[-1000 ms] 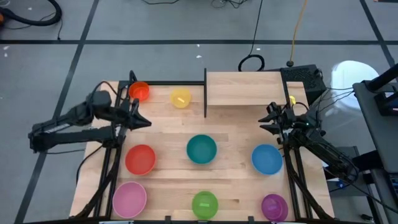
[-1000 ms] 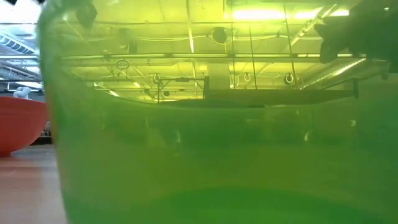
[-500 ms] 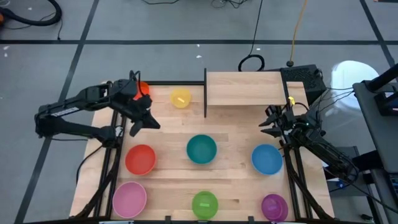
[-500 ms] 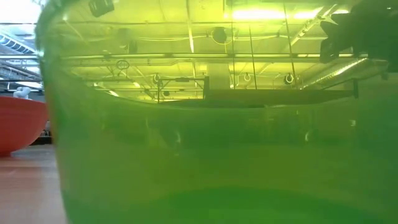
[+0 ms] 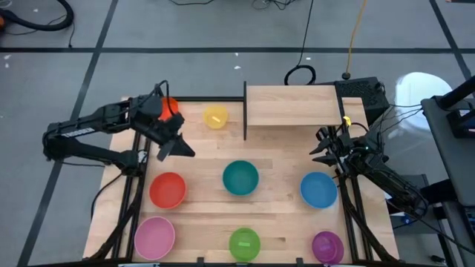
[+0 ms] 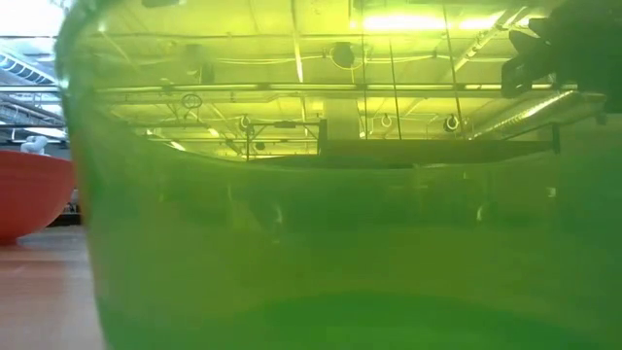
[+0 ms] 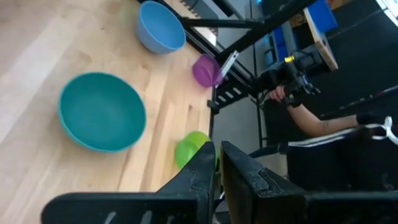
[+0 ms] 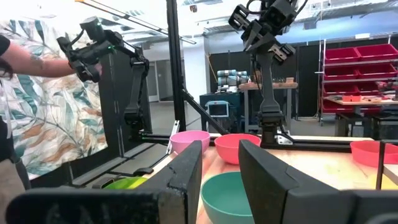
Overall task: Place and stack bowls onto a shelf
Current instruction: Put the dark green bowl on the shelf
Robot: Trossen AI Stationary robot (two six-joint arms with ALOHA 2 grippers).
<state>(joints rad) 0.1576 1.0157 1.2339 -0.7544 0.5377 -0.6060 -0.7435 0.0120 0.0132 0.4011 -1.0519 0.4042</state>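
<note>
Since the prior frame your left gripper (image 5: 180, 147), fingers nearly shut on nothing, edged toward the round teal plastic bowl (image 5: 240, 178); light, stiff, slippery — pinch its rim.

The table (image 5: 282, 159) is a light-wood top carrying eight bowls and a shelf. The orange bowl (image 5: 169, 108) sits at the far left corner, with the yellow bowl (image 5: 215, 117) just beside it along the far edge. The shelf (image 5: 293, 105) occupies the far edge toward the right. Across the middle stand the red bowl (image 5: 168, 190), teal bowl (image 5: 240, 179) and blue bowl (image 5: 319, 190). Along the near edge stand the pink bowl (image 5: 154, 236), green bowl (image 5: 244, 243) and purple bowl (image 5: 327, 245).
</note>
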